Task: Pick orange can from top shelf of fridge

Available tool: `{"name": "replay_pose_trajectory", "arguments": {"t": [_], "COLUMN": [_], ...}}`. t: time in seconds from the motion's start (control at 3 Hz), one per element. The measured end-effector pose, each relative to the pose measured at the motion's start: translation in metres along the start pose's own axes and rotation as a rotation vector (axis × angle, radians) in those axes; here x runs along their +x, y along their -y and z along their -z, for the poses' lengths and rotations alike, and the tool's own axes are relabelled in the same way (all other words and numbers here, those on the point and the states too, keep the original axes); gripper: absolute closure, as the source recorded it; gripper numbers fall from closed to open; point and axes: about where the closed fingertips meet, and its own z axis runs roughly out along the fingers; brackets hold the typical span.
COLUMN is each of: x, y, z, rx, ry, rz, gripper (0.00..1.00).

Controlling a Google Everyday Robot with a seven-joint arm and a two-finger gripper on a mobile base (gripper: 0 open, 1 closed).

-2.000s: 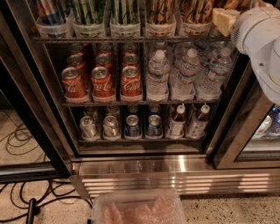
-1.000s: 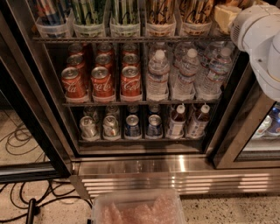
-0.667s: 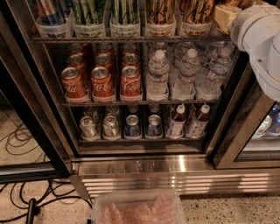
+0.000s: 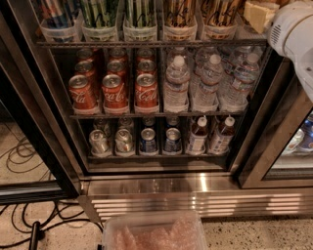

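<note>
The fridge (image 4: 146,185) stands open in front of me, with a steel frame and a dark interior. Its top shelf (image 4: 146,44) is a thin wire rack fronted by clear tubs, cut off by the upper edge of the view. Two copper-orange cans with dark lettering stand in the right tubs: one orange can (image 4: 179,12) and another (image 4: 218,10); their lids are out of view. My gripper (image 4: 257,14), a cream-coloured block at the end of the white arm (image 4: 293,34), is at the top right, just right of the right-hand orange can at shelf height.
Green-striped cans (image 4: 100,12) fill the tubs left of the orange ones. The rack below holds red cola cans (image 4: 115,90) and water bottles (image 4: 210,83); the lowest rack holds small cans (image 4: 122,141) and bottles (image 4: 198,136). A clear plastic bin (image 4: 154,232) and cables (image 4: 24,156) lie on the floor.
</note>
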Motion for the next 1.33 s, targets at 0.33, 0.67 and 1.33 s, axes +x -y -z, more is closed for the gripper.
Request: {"name": "replay_pose_trajectory", "arguments": {"t": [0.33,0.67,1.33], "x": [-0.012,-0.021,-0.022], "y": [-0.004,-0.007,-0.001], "z": [0.019,0.040,0.101], "rx": [-0.053,-0.094,-0.139], "ry": [0.004,0.010,-0.016], "rz": [-0.020,-0.030,-0.014], "gripper": [1.00,1.00,1.00]}}
